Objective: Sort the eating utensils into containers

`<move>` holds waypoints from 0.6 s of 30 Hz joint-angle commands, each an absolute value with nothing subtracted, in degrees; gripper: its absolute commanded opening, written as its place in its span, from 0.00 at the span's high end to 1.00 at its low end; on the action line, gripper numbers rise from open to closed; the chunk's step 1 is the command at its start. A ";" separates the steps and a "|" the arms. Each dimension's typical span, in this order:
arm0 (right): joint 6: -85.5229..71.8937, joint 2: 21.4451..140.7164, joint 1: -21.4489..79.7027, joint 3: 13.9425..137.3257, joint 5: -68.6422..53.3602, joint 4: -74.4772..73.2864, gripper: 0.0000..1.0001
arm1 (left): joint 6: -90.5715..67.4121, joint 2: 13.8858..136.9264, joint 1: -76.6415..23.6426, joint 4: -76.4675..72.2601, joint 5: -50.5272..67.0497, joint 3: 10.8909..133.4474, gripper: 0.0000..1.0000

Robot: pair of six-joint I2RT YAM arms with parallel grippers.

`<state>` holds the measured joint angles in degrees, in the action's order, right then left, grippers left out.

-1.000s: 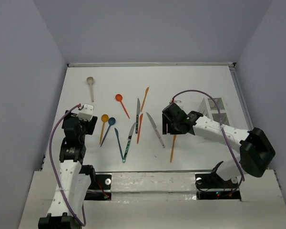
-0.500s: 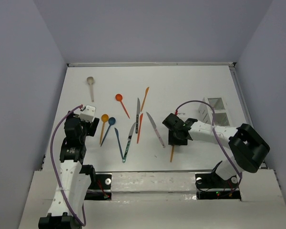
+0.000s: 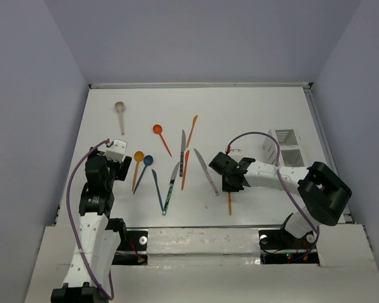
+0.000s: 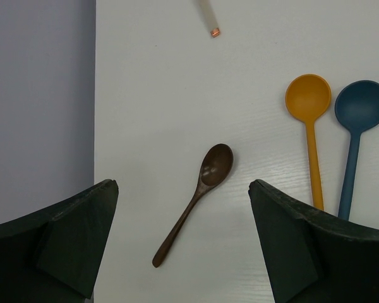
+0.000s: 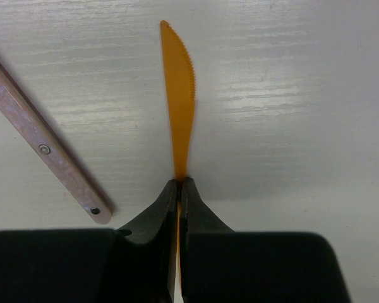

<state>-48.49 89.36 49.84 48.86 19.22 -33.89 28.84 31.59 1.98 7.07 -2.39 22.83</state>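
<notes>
My right gripper [image 3: 230, 187] is down on the table, shut on an orange knife [image 5: 178, 95]. The serrated blade sticks out past the fingertips [image 5: 170, 189] in the right wrist view, and the knife's other end [image 3: 229, 204] pokes out on the near side in the top view. The white slotted caddy [image 3: 288, 146] stands behind that arm. My left gripper [image 4: 182, 185] hangs open above a dark brown spoon [image 4: 199, 192], with nothing between its fingers. Orange [image 4: 309, 126] and blue [image 4: 357, 129] spoons lie to its right.
Other utensils lie spread across the middle: a beige spoon [image 3: 120, 113], a red-orange spoon [image 3: 159, 134], an orange knife [image 3: 191, 129], a grey knife [image 3: 182, 148], a silver knife [image 3: 205, 169] close to my right gripper, and blue [image 3: 156, 188] and teal [image 3: 170, 188] knives.
My right gripper has come down toward the near edge and shut on the orange knife. The left arm has not moved.
</notes>
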 commanded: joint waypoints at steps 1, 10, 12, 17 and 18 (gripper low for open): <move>-49.49 91.06 50.27 47.28 22.67 -34.10 1.00 | 28.30 30.94 2.11 5.98 -2.55 22.15 0.01; -30.61 73.69 50.27 58.60 45.47 -24.55 1.00 | 28.39 30.94 2.20 6.06 -2.72 22.15 0.01; -21.83 70.07 48.35 59.59 49.99 -19.45 1.00 | 28.39 30.94 2.28 6.06 -2.90 22.06 0.01; -2.92 56.89 29.78 51.44 39.69 14.67 1.00 | 28.48 30.85 2.46 6.06 -3.16 22.06 0.01; -2.03 54.34 26.31 48.54 37.99 17.55 1.00 | 28.48 30.85 2.46 5.98 -3.08 22.15 0.01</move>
